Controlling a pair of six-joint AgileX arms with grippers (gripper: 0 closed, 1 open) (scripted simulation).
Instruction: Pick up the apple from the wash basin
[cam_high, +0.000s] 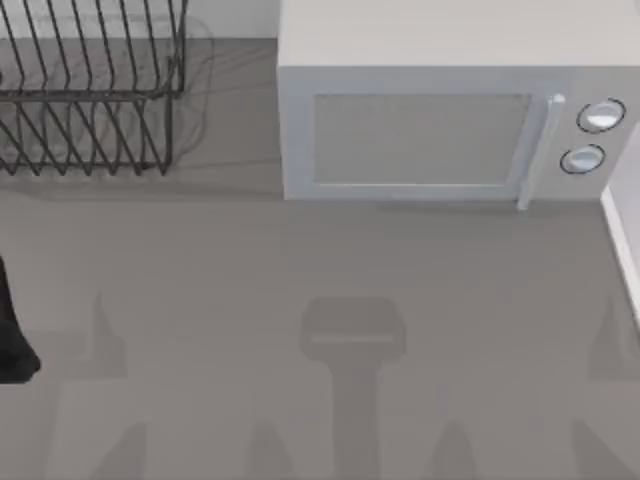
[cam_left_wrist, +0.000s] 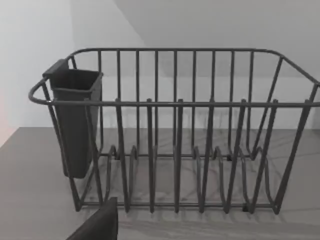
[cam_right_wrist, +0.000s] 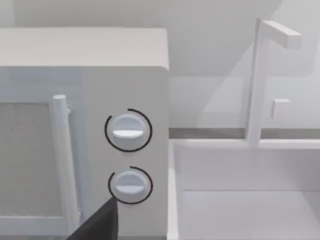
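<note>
Left gripper (cam_left_wrist: 97, 225): dark tip poking into left wrist view, facing dish rack (cam_left_wrist: 175, 130); finger state cannot be told. Right gripper (cam_right_wrist: 97, 224): tip likewise showing, facing microwave (cam_right_wrist: 85, 125) dials and wash basin (cam_right_wrist: 240, 175) with faucet (cam_right_wrist: 260, 80); finger state cannot be told. Judgement: both arms sitting parked, nothing gripped. Apple not locatable; basin floor lying cut off, presumably hiding it. Left arm (cam_high: 12, 340) cropping at table's left edge.

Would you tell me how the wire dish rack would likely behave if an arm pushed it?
Probably stiff and light: the dish rack is open thin wire. It would likely slide, not roll, on its wide base. The cutlery cup at one end may skew it.
</note>
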